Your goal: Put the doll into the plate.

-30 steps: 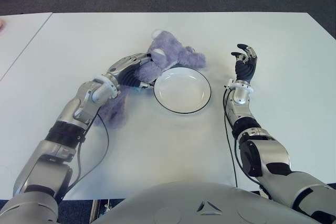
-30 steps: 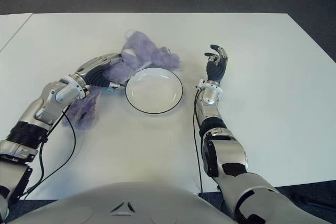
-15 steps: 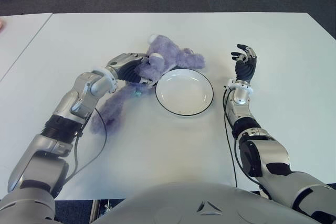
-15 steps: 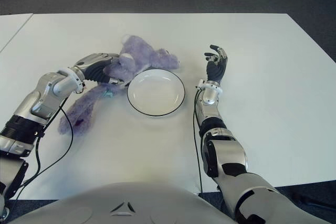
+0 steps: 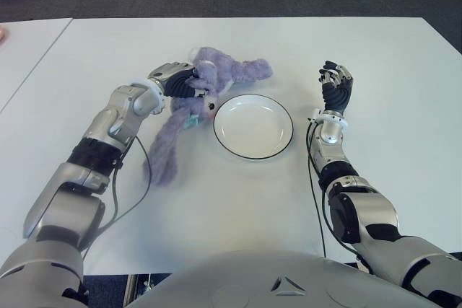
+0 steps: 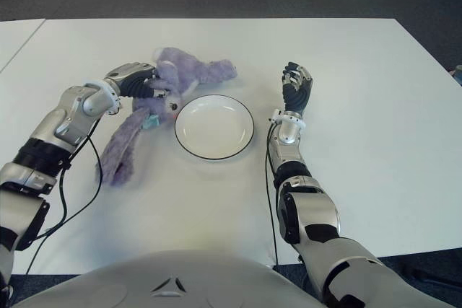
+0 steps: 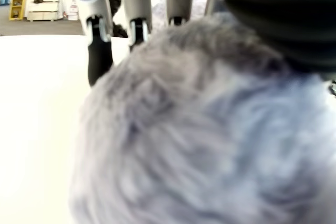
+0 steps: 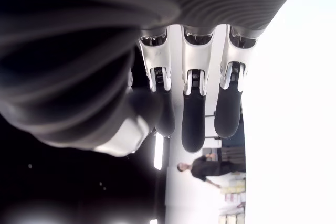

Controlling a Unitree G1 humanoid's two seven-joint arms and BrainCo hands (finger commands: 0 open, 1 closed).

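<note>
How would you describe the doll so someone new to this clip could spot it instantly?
On the white table, look just left of the round white black-rimmed plate. The fluffy purple plush doll lies there, gripped by the left hand; it is the only soft, coloured thing.

Plate (image 5: 253, 126) interior bare; doll (image 5: 206, 95) apparently beside rim.

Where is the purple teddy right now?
The purple teddy lies on the white table, just left of the empty plate, not in it. The left hand grips its upper body.
</note>
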